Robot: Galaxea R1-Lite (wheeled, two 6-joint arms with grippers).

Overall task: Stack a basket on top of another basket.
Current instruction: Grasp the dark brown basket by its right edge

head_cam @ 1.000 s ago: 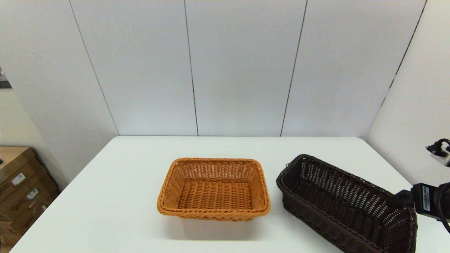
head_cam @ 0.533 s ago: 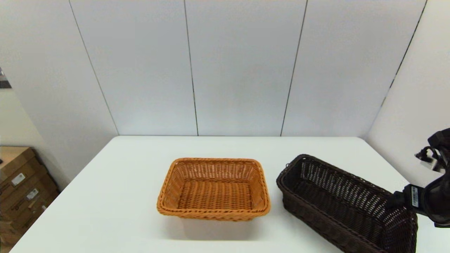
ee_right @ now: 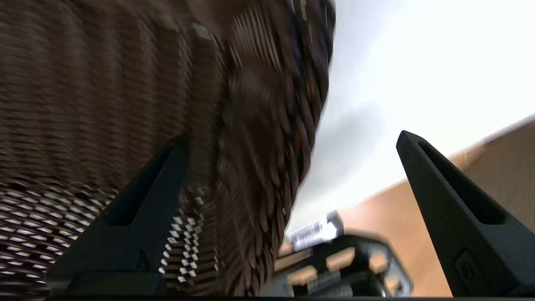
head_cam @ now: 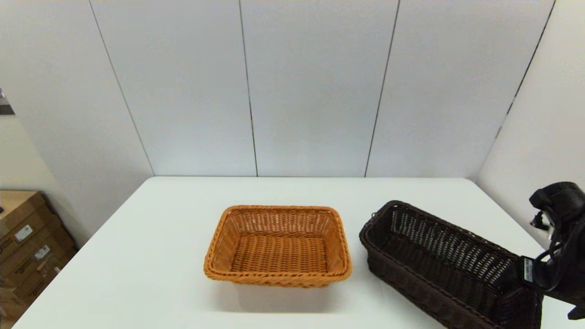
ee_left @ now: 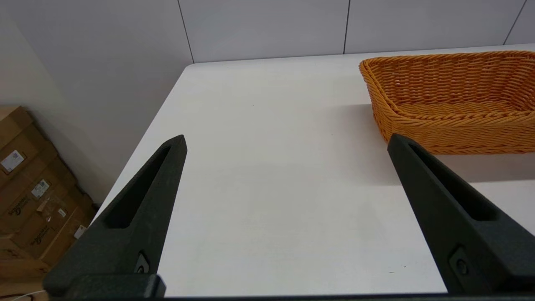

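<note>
Right now the dark brown wicker basket (head_cam: 445, 265) sits on the tabletop (head_cam: 151, 256) just right of the orange wicker basket (head_cam: 278, 246), apart from it. Its near end wall stands between the spread fingers of the right end effector (ee_right: 288, 150), ungripped. Judged: grasping step; next, close, lift, carry left. Left end effector (ee_left: 286, 142) hangs open, idle.

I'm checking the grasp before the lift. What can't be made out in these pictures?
- Head view: the dark basket is cut off at its near corner by the picture's bottom edge.
- Right wrist view: the right gripper straddles the blurred rim with fingers open; contact cannot be told.
- Left wrist view: the orange basket runs off the edge.
</note>
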